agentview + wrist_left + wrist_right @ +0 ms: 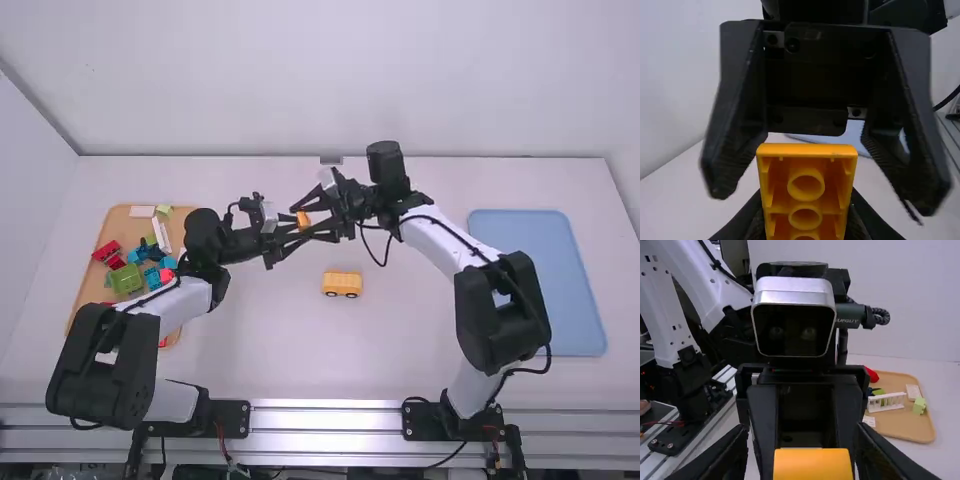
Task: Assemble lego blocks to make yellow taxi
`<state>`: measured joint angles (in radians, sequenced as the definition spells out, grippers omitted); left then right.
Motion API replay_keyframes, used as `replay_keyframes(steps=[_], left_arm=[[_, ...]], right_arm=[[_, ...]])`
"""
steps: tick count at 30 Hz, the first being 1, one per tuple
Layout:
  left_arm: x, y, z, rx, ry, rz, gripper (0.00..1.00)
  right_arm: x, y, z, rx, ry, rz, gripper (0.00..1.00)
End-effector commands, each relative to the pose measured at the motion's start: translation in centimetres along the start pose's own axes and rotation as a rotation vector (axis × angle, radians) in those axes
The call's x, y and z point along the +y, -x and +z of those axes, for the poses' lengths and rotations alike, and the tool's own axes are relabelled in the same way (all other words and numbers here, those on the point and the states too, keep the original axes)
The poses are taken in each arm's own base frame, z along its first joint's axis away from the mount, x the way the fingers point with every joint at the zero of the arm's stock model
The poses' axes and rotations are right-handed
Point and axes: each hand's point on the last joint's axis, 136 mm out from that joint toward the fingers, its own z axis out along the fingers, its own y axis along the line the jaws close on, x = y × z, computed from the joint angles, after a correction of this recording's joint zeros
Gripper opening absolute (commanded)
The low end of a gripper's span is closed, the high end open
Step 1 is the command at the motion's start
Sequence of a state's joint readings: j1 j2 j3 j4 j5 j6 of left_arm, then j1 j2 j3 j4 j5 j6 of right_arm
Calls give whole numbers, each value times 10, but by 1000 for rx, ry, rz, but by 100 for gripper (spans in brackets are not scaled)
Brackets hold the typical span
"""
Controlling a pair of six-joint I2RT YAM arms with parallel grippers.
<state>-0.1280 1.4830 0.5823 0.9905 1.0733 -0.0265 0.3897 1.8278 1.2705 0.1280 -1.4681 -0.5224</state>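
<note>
Held out above the middle of the table, an orange-yellow block [303,219] is gripped by my left gripper [296,227]. In the left wrist view the left gripper [806,220] clasps the block [807,150], whose hollow, tubed underside shows. My right gripper [312,221] faces it, fingers spread wide on either side; in the left wrist view that right gripper [815,165] stands open beyond the block. In the right wrist view the block [813,465] lies between the right gripper's [807,465] separated fingers. A yellow wheeled car body [342,284] rests on the table.
A tan tray [88,293] with several coloured blocks stands at the left, partly under the left arm; its far part [900,427] shows in the right wrist view. A blue tray [535,270] lies at the right.
</note>
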Motion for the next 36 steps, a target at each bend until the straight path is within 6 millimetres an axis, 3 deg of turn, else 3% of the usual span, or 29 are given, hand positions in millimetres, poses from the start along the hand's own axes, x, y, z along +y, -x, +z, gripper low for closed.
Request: replay_keyframes(steps=[1,6,13,16,21,23,26,27,28,30,32,36], left_arm=[[-3,-1,0,1,-18,13,30],[-4,0,0,-2,-21,20,30],[-3,6,-1,-21,-17,4,37],[-4,10,0,-32,-21,25,61],[-4,8,0,-27,-21,16,66],[-4,7,0,-24,-21,9,84],[0,3,-1,-12,-5,-14,99],[0,-4,-1,11,-1,-40,99],[0,-4,-1,11,-1,-40,99],[3,-20,-2,57,15,-80,99],[18,-36,-5,111,113,-196,99],[50,-69,-15,254,328,-372,99]], right_arm=[[-2,8,-2,-13,16,-7,53],[-2,7,-2,-9,9,-4,39],[-2,7,0,-9,12,-4,34],[-3,7,-2,-7,5,-8,31],[-21,0,-3,44,-92,-4,19],[-28,1,-5,54,-129,-1,17],[-40,2,-13,62,-187,3,17],[-56,0,-25,81,-282,36,17],[-56,0,-25,81,-282,36,17],[-82,-11,-50,131,-460,108,13],[-98,-29,-76,202,-611,168,13],[-108,-86,-132,510,-926,312,13]])
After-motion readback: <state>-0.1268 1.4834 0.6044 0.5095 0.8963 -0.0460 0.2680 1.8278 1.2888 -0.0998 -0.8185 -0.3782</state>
